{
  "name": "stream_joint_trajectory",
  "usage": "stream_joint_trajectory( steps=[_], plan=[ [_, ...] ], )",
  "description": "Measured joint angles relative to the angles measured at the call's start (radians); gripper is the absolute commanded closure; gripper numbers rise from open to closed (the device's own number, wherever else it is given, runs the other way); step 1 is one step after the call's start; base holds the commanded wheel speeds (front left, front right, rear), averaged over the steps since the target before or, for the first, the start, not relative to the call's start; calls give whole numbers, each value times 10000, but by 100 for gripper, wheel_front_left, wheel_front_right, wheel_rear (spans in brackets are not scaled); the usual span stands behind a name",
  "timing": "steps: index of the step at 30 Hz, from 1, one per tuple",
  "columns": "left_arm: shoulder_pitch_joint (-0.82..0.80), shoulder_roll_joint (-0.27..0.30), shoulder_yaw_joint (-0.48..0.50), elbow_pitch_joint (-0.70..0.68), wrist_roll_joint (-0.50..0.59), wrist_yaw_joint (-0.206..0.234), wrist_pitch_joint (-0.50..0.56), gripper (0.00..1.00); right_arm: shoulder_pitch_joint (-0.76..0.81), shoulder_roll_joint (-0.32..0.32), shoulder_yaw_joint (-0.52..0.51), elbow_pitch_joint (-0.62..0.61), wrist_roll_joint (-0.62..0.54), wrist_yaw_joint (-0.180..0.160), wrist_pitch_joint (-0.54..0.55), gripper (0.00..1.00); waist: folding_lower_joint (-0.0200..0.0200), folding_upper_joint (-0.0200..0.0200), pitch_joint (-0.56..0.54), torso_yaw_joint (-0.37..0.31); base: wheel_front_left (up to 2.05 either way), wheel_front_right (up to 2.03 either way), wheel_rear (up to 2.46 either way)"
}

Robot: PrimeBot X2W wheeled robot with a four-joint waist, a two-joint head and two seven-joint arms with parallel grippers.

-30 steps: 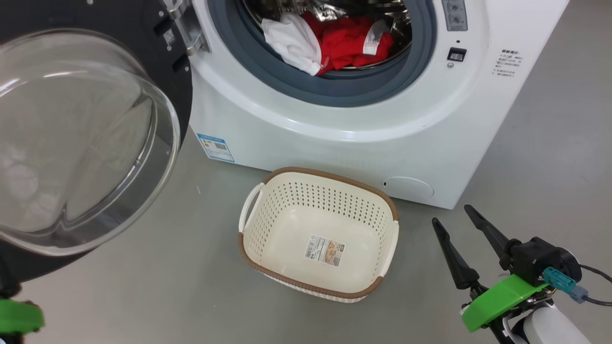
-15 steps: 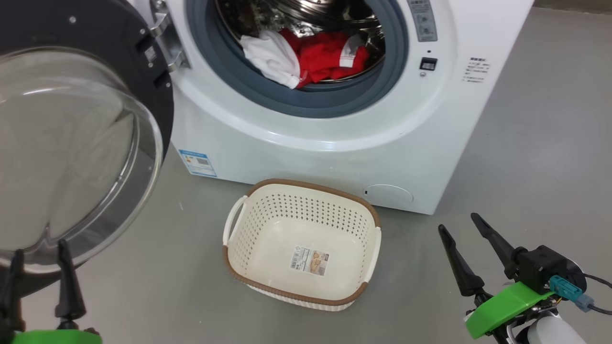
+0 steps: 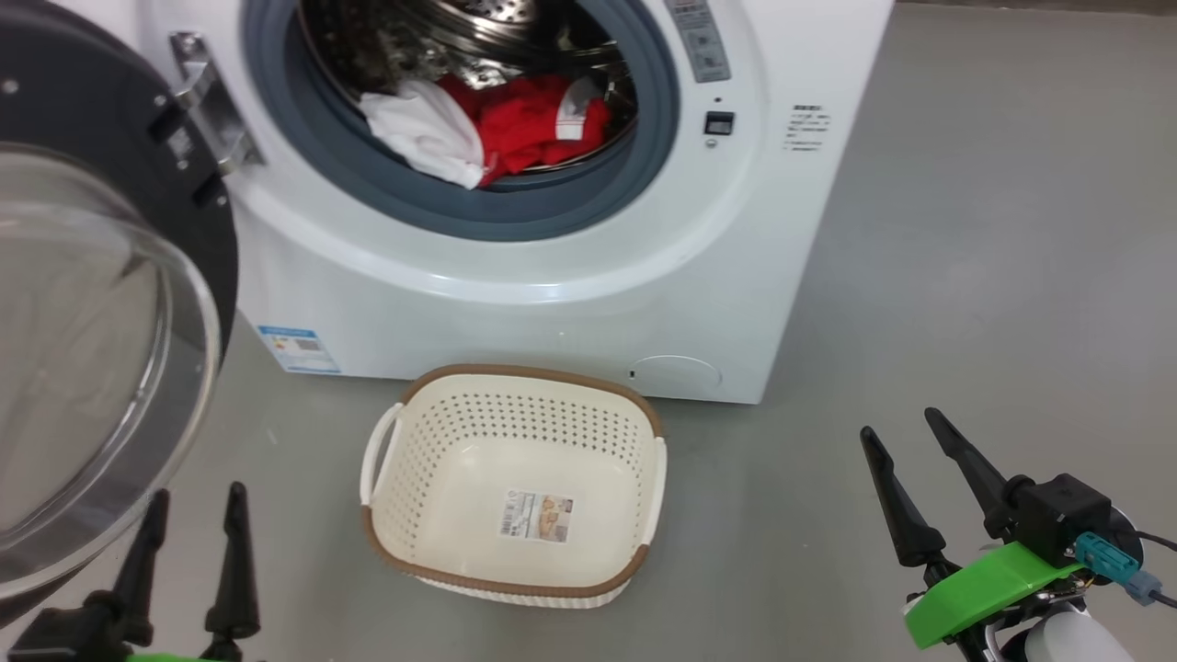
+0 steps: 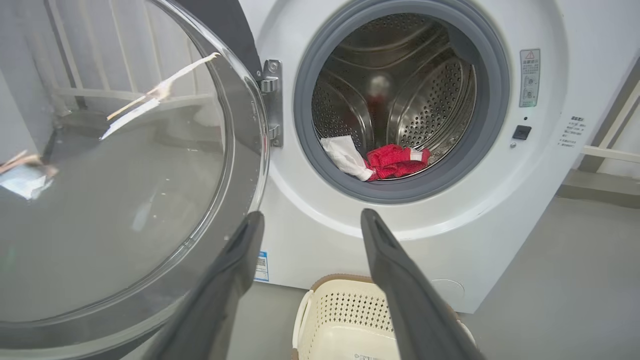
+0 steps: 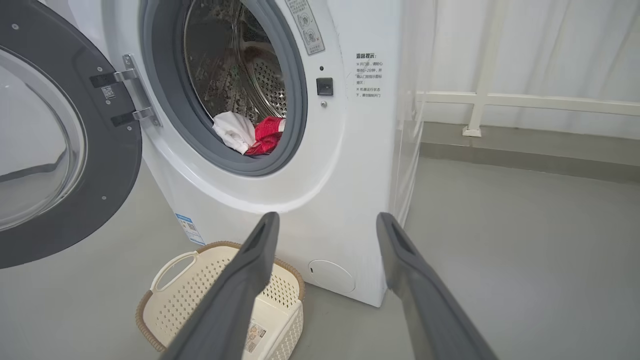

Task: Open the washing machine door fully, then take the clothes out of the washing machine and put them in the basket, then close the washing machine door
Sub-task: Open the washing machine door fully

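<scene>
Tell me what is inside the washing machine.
A white garment and red clothes with white trim lie at the front of the drum, against the grey gasket. Anything beneath that heap is hidden.

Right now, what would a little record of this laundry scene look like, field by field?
door: washing machine door swung wide open, hinged at the left of the opening
machine: white washing machine, steel drum exposed
clothes: white garment and red garments heaped at the drum's front lip
basket: cream basket on the floor before the machine, holding nothing but a label sticker
left arm: left gripper open, holding nothing, low beside the door
right arm: right gripper open, holding nothing, right of the basket
</scene>
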State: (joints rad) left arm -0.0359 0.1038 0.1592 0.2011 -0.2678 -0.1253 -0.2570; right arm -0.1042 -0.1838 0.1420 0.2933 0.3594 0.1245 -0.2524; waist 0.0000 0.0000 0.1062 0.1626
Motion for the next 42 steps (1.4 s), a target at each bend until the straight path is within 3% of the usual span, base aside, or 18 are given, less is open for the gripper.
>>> stream_joint_trajectory(
  steps=[9, 21, 42],
  plan=[
    [187, 270, -832, -153, -439, 0, 0, 0, 209, 58, -418, -98, 0, 0, 0, 0, 0, 0, -60, -776, 0, 0, 0],
    [393, 399, -1074, -268, -502, 0, 2, 0, 426, 130, -594, -155, -2, 0, 0, 0, 0, 1, -141, -1656, 0, 0, 0],
    [595, 426, -1315, -288, -552, 0, 0, 0, 880, 224, -825, -207, -4, 0, 0, 0, 0, 1, -463, -2310, 0, 0, 0]
  ],
)
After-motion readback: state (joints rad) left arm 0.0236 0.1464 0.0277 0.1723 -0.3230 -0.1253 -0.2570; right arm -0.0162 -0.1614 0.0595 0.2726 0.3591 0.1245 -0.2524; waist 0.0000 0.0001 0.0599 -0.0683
